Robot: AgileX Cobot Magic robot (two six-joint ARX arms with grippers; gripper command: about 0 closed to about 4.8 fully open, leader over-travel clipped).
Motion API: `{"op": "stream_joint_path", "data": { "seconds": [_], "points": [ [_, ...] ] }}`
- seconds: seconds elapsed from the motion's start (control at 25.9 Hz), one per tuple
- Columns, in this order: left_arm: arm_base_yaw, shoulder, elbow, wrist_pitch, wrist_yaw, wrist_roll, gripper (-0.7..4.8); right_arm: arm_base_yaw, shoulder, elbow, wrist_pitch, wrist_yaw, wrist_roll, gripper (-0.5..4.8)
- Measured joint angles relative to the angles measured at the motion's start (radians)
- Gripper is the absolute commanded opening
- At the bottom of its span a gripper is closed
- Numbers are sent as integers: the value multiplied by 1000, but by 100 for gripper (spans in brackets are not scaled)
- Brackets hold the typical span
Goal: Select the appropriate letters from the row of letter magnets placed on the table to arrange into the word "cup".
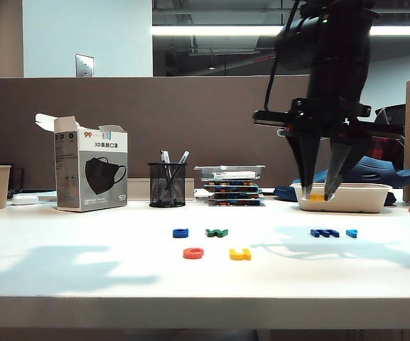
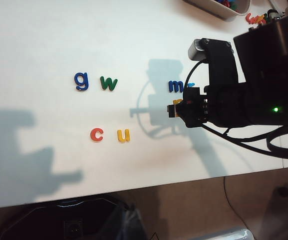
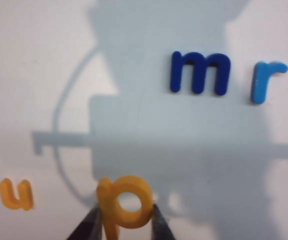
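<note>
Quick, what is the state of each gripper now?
Right gripper: shut on the yellow p, lifted above the table.
Left gripper: shut and empty.

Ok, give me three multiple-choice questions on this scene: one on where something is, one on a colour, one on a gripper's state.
1. Where does the yellow u lie?
A. beside the red-orange c
B. in the pen cup
C. in the white tray

2. What colour is the m?
A. green
B. dark blue
C. yellow

3. What is the right gripper doing?
A. hanging open and empty
B. shut on the yellow p
C. shut on the m

Answers: 1 A, the u and c sit as a pair in front of the back row. 2 B, the right wrist view shows it dark blue beside the cyan r. 3 B, both fingers pinch the p above the table.
</note>
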Motion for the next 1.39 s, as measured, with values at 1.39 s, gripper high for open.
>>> {"op": "stream_joint_path", "data": {
  "seconds": [1.39],
  "points": [
    [0,0,0,0,0,0,-5,164,5,-182,185,22,189,117]
  ]
}}
